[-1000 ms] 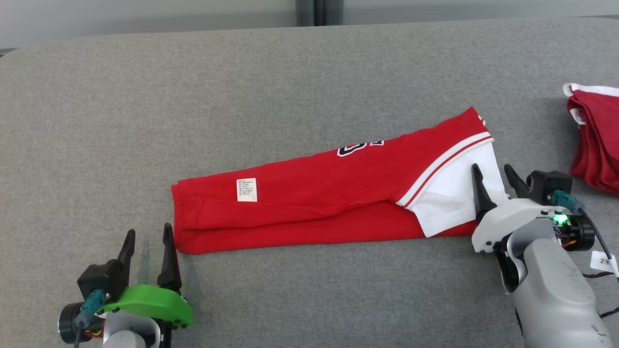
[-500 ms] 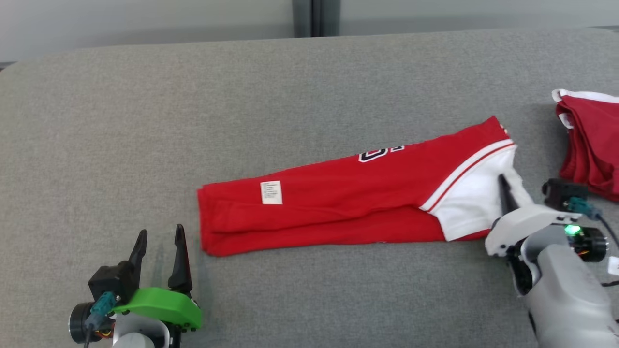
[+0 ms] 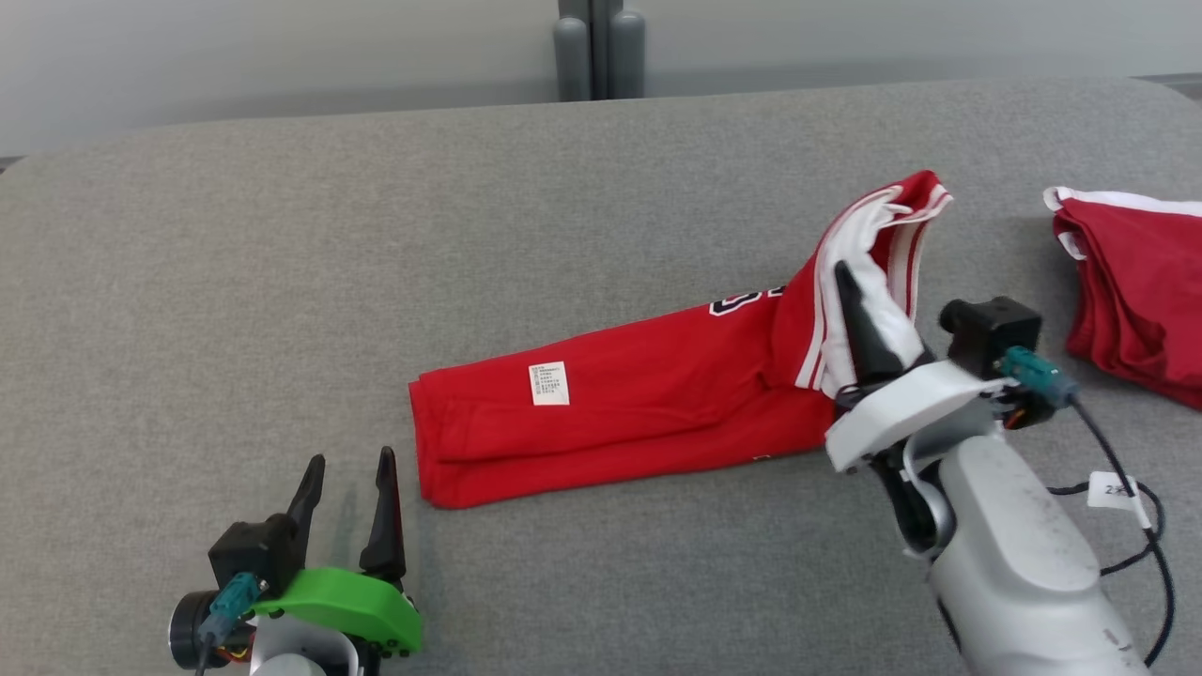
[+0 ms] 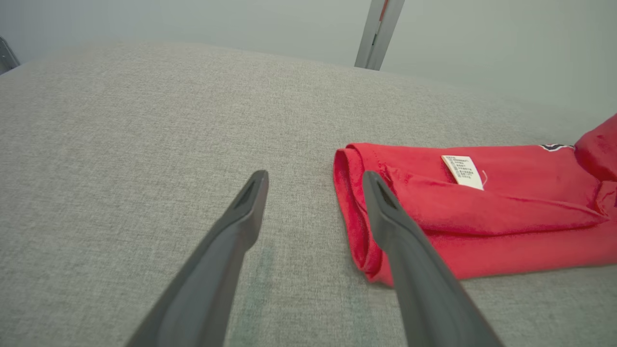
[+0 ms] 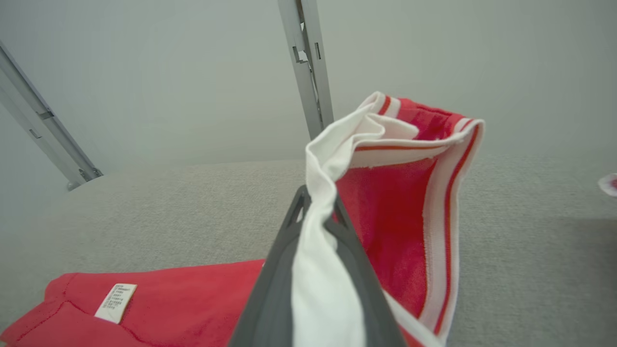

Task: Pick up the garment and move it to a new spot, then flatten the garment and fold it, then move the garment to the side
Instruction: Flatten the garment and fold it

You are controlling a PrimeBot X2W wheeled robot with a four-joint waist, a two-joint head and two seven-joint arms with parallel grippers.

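Observation:
The garment (image 3: 620,413) is a red jersey with white trim, folded into a long strip across the grey table. My right gripper (image 3: 869,314) is shut on the garment's white-edged right end and holds that end raised off the table. In the right wrist view the white fabric (image 5: 320,270) is pinched between the dark fingers, with the red garment (image 5: 385,217) draping behind them. My left gripper (image 3: 347,488) stands open near the table's front left, just off the garment's left end (image 4: 359,217), touching nothing.
A second red and white garment (image 3: 1136,291) lies bunched at the table's right edge. The grey table (image 3: 282,282) is padded cloth with a rounded far edge. A grey post (image 3: 592,52) stands behind it. A cable (image 3: 1117,488) trails by my right wrist.
My right gripper went from open over the white end to shut on it, then lifted that end up and leftward. The camera shifted. The left gripper stayed open.

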